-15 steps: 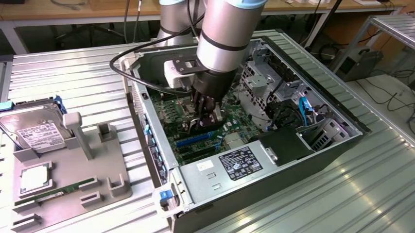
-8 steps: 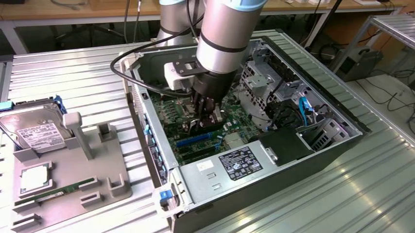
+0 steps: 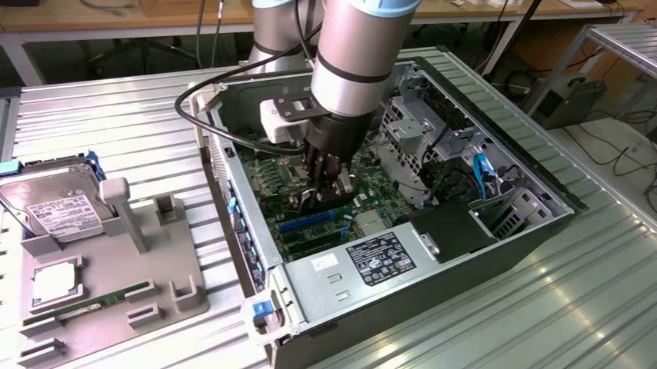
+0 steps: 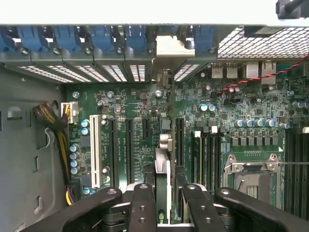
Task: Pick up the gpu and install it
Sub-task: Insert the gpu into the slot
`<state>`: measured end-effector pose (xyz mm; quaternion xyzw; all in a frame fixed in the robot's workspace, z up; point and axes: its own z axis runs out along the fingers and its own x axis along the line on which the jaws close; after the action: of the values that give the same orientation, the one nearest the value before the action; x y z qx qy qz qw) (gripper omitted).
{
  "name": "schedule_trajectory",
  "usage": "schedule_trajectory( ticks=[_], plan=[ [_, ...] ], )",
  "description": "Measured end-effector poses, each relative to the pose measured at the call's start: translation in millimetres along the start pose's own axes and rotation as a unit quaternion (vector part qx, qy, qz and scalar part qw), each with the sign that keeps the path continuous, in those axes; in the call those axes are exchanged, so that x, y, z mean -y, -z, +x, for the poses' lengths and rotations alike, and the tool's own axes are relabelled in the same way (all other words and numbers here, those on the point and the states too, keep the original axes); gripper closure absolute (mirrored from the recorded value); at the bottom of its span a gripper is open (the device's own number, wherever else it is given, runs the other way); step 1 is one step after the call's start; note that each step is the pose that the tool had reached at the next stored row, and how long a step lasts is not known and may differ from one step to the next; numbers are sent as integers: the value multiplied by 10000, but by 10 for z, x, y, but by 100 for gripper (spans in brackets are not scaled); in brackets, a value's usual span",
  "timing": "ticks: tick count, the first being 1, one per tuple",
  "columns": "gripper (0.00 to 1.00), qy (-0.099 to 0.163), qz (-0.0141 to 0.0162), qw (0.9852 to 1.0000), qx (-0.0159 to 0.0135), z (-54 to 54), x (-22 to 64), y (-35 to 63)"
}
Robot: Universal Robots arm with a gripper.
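My gripper (image 3: 331, 183) reaches down into the open computer case (image 3: 534, 184), low over the green motherboard (image 3: 308, 231). In the wrist view its black fingers (image 4: 142, 205) are shut on the gpu (image 4: 163, 166), a thin card seen edge-on between them. The card runs along the expansion slots (image 4: 129, 150) toward the case's rear wall, and its pale metal bracket (image 4: 169, 50) lies in the row of slot openings there. I cannot tell whether the card's edge is seated in a slot.
A grey fixture (image 3: 154, 269) at the exterior view's left carries a hard drive (image 3: 57, 207), a green memory stick (image 3: 88, 306) and a small square chip (image 3: 51, 280). Inside the case are a drive cage (image 3: 411, 131), a power supply (image 3: 380, 257), cables (image 4: 53, 121) and the processor socket (image 4: 251, 179).
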<state>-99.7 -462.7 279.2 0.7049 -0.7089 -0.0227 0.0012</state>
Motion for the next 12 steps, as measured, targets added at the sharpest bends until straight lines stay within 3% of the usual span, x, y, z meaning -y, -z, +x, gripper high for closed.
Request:
schedule_trajectory(
  ticks=[3,7,12],
  plan=[
    [74,44,4,10000,-30,1,0,0],
    [74,47,61,10000,-37,0,1,-1],
    [74,47,62,10000,-37,0,0,-9]
  ],
)
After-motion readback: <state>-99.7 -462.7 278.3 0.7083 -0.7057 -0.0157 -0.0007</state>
